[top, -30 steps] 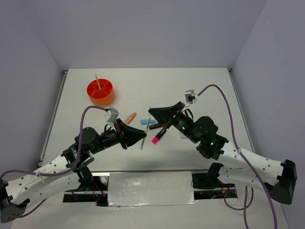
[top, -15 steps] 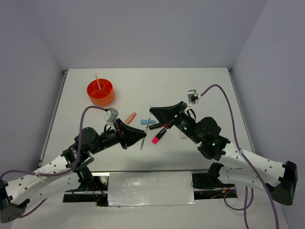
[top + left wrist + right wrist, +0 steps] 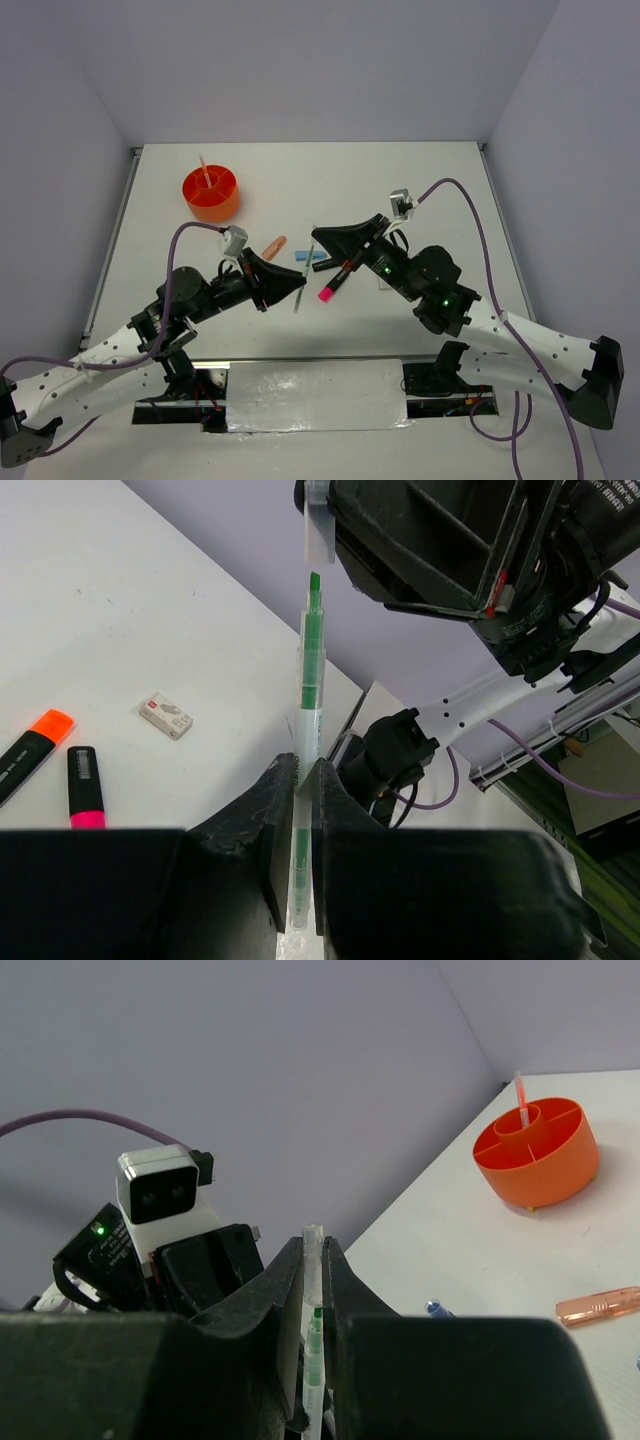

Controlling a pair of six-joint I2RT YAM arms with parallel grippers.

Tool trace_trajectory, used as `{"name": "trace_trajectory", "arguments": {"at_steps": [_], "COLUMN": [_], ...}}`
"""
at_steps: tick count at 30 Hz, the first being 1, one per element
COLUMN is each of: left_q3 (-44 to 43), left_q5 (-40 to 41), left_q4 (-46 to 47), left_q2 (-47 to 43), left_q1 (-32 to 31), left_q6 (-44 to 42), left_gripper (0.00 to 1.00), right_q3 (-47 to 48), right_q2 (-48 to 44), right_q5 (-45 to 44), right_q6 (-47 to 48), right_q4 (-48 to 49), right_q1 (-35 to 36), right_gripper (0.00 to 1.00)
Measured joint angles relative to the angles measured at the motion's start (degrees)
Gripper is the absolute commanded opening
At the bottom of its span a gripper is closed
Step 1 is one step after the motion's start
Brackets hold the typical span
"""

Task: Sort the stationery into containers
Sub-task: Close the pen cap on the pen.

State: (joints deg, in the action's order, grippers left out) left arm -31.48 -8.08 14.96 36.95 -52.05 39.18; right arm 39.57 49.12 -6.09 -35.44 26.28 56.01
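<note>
1. Orange organiser (image 3: 222, 207), near the table's far left corner: one thin orange pen (image 3: 203, 170) stands in its centre well. I see nothing else in it, so I count one piece sorted
2. Left gripper (image 3: 302, 285), over the table's middle: jaws narrow, clamped on the green pen (image 3: 311, 680), whose tip is bare
3. Right gripper (image 3: 318, 236), just beyond it: jaws pinched on a clear cap (image 3: 319, 530), in line with that tip but apart from it
4. Unsorted, lying mid-table: pink-capped highlighter (image 3: 333, 283), orange-capped highlighter (image 3: 30, 745), salmon piece (image 3: 274, 247), blue-capped bottle (image 3: 437, 1309), light-blue piece (image 3: 304, 256), beige eraser (image 3: 166, 715)
5. My judgement: early in the task, with the pen in hand uncapped and nearly everything left to place
</note>
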Motion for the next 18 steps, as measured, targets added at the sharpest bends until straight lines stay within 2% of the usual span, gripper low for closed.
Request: {"name": "trace_trajectory", "arguments": {"at_steps": [14, 18], "left_q3": [-0.02, -0.02], "left_q5": [2.14, 2.82], "left_q4": [-1.09, -0.79], "left_q2": [-0.55, -0.81], "left_q1": [0.00, -0.04], "left_q6": [-0.20, -0.17], "left_gripper": [0.04, 0.01], "right_q3": [-3.48, -4.48], "right_q2": [0.98, 1.22], "right_q5": [1.51, 1.27], "right_q6": [-2.38, -3.34], "right_q4": [3.82, 6.47], "right_q1": [0.22, 0.66], "right_gripper": [0.00, 0.08]}}
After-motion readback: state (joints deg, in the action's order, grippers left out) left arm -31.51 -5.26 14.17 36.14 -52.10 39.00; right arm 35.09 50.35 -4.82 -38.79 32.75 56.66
